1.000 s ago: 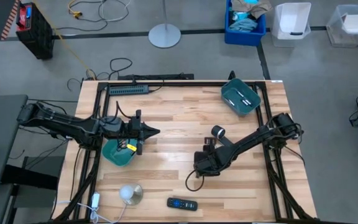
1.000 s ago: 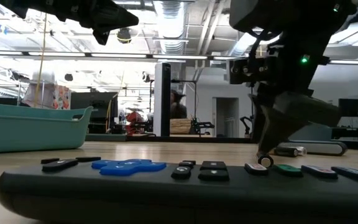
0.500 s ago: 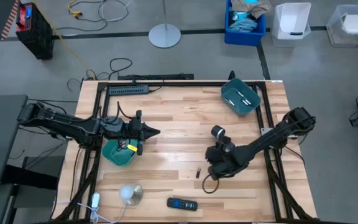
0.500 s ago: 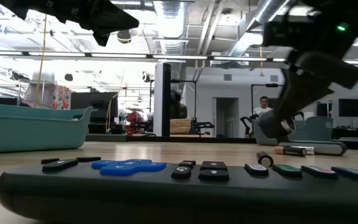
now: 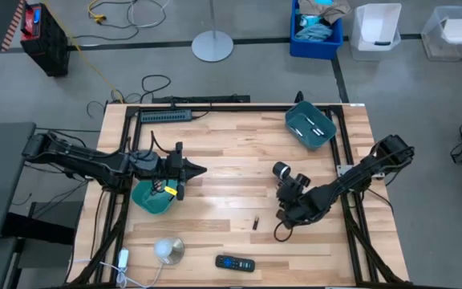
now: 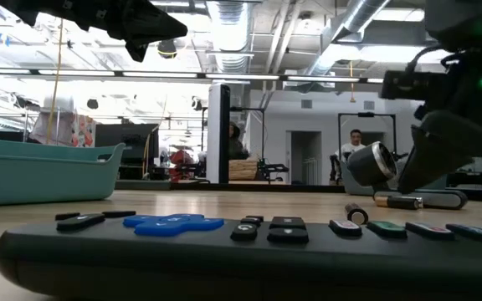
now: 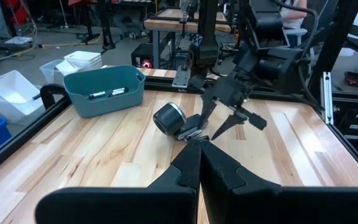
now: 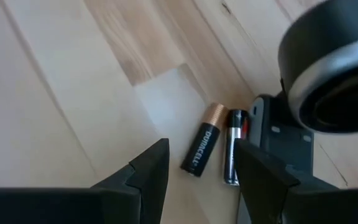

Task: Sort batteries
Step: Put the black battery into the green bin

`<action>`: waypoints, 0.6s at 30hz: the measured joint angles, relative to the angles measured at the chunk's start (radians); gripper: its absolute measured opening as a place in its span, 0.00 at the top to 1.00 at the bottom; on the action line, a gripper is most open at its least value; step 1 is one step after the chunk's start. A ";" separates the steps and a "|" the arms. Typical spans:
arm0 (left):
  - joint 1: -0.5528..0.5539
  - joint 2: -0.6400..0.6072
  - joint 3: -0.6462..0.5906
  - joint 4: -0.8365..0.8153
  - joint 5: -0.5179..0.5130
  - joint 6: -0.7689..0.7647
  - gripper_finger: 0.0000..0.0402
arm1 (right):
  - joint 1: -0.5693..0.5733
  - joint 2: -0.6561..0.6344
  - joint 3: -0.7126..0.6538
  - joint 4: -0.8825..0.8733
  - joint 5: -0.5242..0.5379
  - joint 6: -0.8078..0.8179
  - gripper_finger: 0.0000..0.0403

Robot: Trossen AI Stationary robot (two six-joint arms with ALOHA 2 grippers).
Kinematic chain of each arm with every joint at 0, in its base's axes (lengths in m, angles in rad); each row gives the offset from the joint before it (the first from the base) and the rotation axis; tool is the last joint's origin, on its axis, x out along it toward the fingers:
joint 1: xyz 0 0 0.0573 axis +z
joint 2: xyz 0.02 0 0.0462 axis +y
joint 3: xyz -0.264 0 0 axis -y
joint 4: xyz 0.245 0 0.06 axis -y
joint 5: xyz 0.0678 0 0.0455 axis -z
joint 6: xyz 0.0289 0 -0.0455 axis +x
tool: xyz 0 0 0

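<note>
Spanning the wood table, both arms are out: left gripper, fingers pinched shut, hangs by a teal bin. Right gripper, fingers wide w/ nothing held, hovers over two batteries lying side by side near a black cylinder. A lone battery lies mid-table, apart.

Two black jointed arms, dark cables
</note>
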 joint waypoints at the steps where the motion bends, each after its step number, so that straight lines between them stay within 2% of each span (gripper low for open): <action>1: 0.000 0.000 0.000 0.000 -0.001 0.000 1.00 | -0.002 0.000 -0.006 0.001 0.000 0.009 0.51; 9: 0.000 0.000 0.000 0.000 -0.005 0.000 1.00 | -0.018 0.000 -0.055 0.093 0.000 0.002 0.51; 18: 0.000 0.000 0.000 0.000 -0.005 0.000 1.00 | -0.035 0.000 -0.065 0.104 -0.008 -0.012 0.51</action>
